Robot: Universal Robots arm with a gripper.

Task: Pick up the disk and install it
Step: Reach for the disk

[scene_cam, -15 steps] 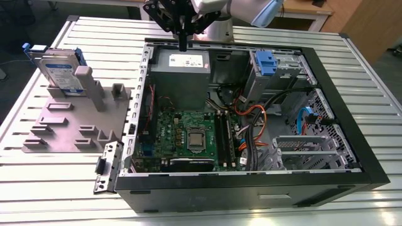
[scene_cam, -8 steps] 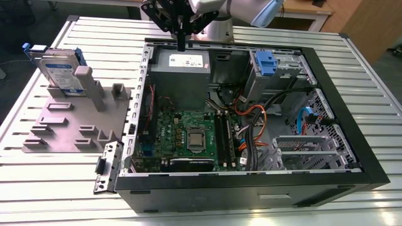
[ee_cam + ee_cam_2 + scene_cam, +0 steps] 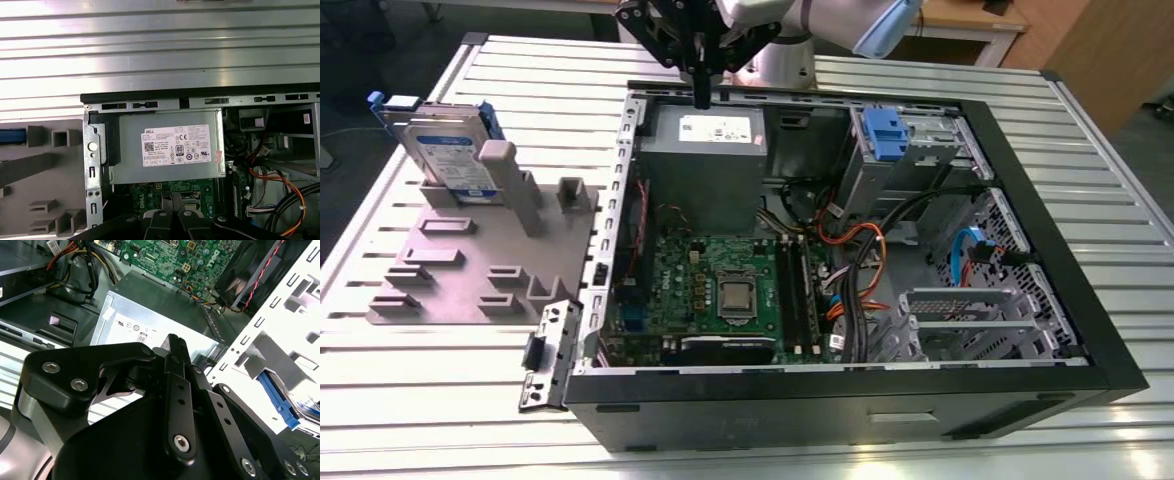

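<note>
The disk (image 3: 447, 150), a silver drive with a blue-and-white label in a blue bracket, stands upright in a grey fixture (image 3: 467, 270) at the exterior view's left, beside the open computer case (image 3: 1067, 250). Its blue edge (image 3: 12, 135) shows in the first wrist view. My gripper (image 3: 703, 98) hangs over the case's far edge, above the grey power supply (image 3: 704, 150), well to the right of the disk in the exterior view. Its black fingers (image 3: 175, 347) are shut together with nothing between them.
Inside the case lie the green motherboard (image 3: 720, 290), orange and black cables (image 3: 867, 250) and a drive cage with a blue latch (image 3: 886, 135). A loose metal bracket (image 3: 544, 355) lies by the case's near left corner. Everything rests on a ribbed metal table (image 3: 440, 400).
</note>
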